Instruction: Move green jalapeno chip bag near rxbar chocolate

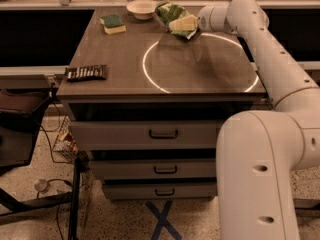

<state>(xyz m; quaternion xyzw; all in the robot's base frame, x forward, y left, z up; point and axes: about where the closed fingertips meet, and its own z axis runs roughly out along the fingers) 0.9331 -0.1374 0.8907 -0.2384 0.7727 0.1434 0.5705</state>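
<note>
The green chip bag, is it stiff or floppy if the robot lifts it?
Probably floppy: the chip bag looks crumpled, there by the gripper at the far side of the table. Its shiny foil may also be slippery to hold.

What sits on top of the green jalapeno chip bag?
A pale yellow block lies across the green jalapeno chip bag near the far edge of the table. The foil beneath the block is hidden.
</note>
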